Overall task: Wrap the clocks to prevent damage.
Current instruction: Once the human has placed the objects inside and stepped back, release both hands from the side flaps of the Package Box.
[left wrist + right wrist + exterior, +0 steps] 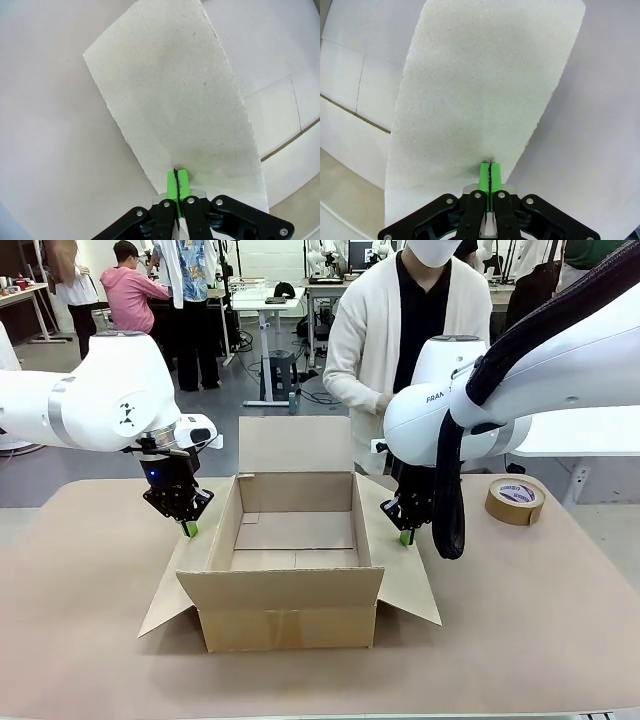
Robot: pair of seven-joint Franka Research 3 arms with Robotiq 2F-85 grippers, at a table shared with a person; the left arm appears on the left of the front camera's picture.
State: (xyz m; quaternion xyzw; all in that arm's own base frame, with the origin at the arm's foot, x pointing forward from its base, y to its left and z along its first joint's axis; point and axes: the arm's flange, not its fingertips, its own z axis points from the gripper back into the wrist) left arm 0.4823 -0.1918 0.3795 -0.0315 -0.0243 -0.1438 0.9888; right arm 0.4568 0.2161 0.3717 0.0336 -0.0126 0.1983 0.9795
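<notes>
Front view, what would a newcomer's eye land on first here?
An open, empty cardboard box sits in the middle with its flaps spread. The shut left end effector rests its green tip on the left flap, and the shut right end effector does the same on the right flap. A roll of tape lies at the far right, and a person stands behind the box.

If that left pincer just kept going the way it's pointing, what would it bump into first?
The left pincer, shut, points down at the folded-out side flap of the box, so it would meet that cardboard first. Its tips look very close, perhaps touching.
</notes>
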